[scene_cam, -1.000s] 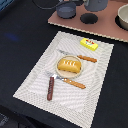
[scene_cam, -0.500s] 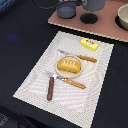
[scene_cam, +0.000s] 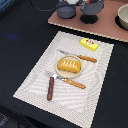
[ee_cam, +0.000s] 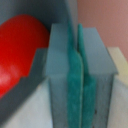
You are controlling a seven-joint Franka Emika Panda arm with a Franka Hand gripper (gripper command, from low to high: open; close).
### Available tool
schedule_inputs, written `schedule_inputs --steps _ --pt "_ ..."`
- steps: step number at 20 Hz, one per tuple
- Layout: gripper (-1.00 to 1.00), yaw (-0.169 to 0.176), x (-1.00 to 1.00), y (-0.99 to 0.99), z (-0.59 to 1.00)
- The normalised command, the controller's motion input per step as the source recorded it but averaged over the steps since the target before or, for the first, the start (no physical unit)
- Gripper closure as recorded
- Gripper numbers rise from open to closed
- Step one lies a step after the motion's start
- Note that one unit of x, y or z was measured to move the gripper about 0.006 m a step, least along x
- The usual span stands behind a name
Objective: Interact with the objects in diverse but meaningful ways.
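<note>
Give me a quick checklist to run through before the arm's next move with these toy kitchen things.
1. Claw empty, pads partly open: ok.
2. Red tomato close beside the claw, not gripped: ok.
3. Bread loaf sitting on the tan plate: ok.
4. Orange-handled cutlery lying flat beside the plate: ok.
5. Yellow packet apart from the plate: ok.
6. Clearance between the claw and the pot: cannot tell.

Striped placemat [scene_cam: 37, 82] on dark table [scene_cam: 20, 35]
</note>
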Motion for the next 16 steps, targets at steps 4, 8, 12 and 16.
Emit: schedule_inputs --steps 4,8,12,16 --pt "1.0 -0.017 0.28 0.3 0.04" --pt "1.0 -0.022 0.27 0.28 0.01" --pt "1.0 -0.047 0.23 0.17 0.02" --pt "1.0 -0.036 0.21 0.2 0.0"
